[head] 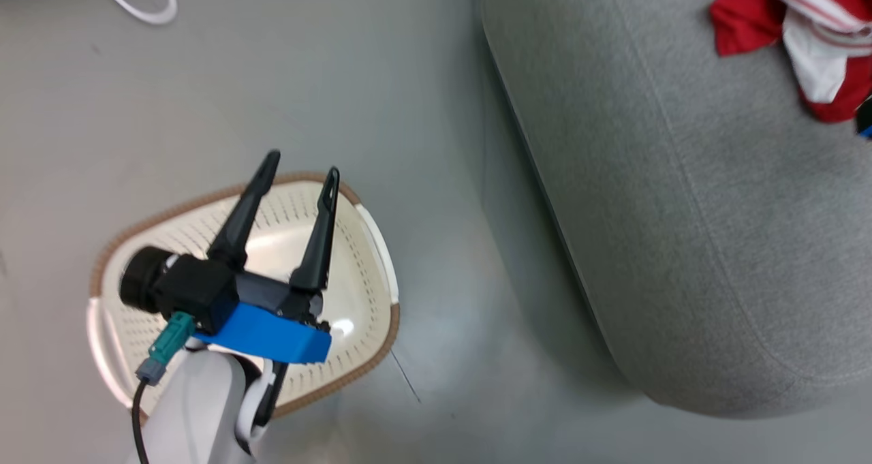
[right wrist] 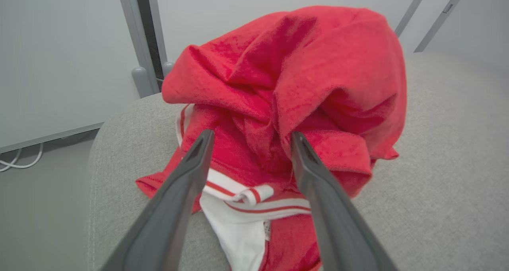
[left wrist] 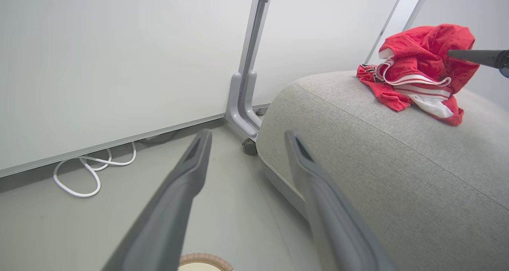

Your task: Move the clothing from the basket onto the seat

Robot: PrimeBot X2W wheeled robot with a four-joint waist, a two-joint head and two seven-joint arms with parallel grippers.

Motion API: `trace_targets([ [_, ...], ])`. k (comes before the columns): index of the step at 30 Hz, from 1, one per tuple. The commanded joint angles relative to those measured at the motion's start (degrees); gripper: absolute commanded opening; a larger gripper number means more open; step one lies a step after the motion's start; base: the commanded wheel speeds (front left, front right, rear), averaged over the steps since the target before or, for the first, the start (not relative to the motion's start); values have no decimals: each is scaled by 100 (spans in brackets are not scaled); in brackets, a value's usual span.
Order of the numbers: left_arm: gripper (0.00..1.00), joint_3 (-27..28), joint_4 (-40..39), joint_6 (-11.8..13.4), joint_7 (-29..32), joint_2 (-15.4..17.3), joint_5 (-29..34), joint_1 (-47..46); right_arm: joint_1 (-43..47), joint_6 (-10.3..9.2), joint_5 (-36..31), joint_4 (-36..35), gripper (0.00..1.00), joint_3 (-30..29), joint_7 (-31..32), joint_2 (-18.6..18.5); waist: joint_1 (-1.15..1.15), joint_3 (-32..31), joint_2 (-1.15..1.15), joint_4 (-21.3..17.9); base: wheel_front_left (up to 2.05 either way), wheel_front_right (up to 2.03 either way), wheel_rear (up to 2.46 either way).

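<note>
The clothing [head: 817, 35] lies heaped on the grey seat [head: 681, 178] at the top right of the head view. In the right wrist view the plain red garment [right wrist: 318, 64] is piled over the striped jersey [right wrist: 238, 191]. My right gripper [right wrist: 251, 135] is open, its fingertips against the pile with folds of red cloth between them. One of its fingers [left wrist: 473, 56] touches the heap [left wrist: 421, 60] in the left wrist view. The cream basket [head: 368, 355] stands on the floor at the lower left with nothing in it. My left gripper [head: 302, 165] hovers open above it, holding nothing.
A strip of grey floor [head: 443, 246] separates basket and seat. A white cable [left wrist: 85, 171] loops on the floor by the white wall panel. A grey post foot with a caster [left wrist: 242, 116] stands close to the seat's far end [left wrist: 397, 171].
</note>
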Motion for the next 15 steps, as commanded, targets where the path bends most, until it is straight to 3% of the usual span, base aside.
trace_targets([
  [1, 100, 71, 109, -22, -15, -87, -88, 163, 215, 1, -54, -97, 100, 107, 33, 66, 0, -808, 0, 255, 0, 0, 0],
  [8, 100, 399, 460, -50, -17, -496, -332, 704, 1118, 1, -53, -842, 100, 520, 30, 178, 0, -1860, 0, 563, 0, 0, 0],
  [15, 100, 831, 659, -62, -17, -714, -399, 1227, 2318, 1, -56, -2050, 100, 671, -2, 323, 0, -2542, 0, 950, 0, 0, 0],
])
